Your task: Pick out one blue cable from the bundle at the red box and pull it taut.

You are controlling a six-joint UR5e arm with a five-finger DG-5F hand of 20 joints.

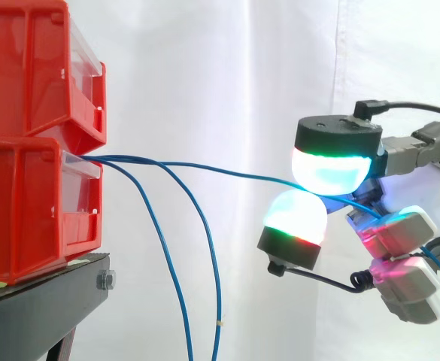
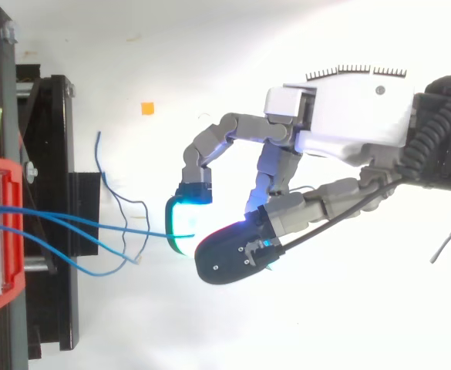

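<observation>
Closest to the overhead camera was the robot hand point(image 2: 341, 116), reaching in from the right with its fingers bent toward the bins. Two of its glowing pads point(image 1: 331, 169) were pressed together, one above and one below, and they pinched a blue cable point(image 1: 227, 172) between them, so the robot hand was closed on that cable. The remaining fingers point(image 1: 400, 233) sat curled lower down at the right, glowing pink and red, and touched nothing.

From the pinch, the blue cable ran leftward in a nearly straight line with a slight rise. It reached the front of the lower red bin point(image 1: 31, 210) and entered just over its clear lip. Two loose blue cables point(image 1: 216, 278) left the same opening and dropped in long curves beside the black stand point(image 1: 47, 301). An upper red bin point(image 1: 31, 68) sat stacked on the lower one. Behind everything hung the white curtain point(image 1: 220, 75).
</observation>
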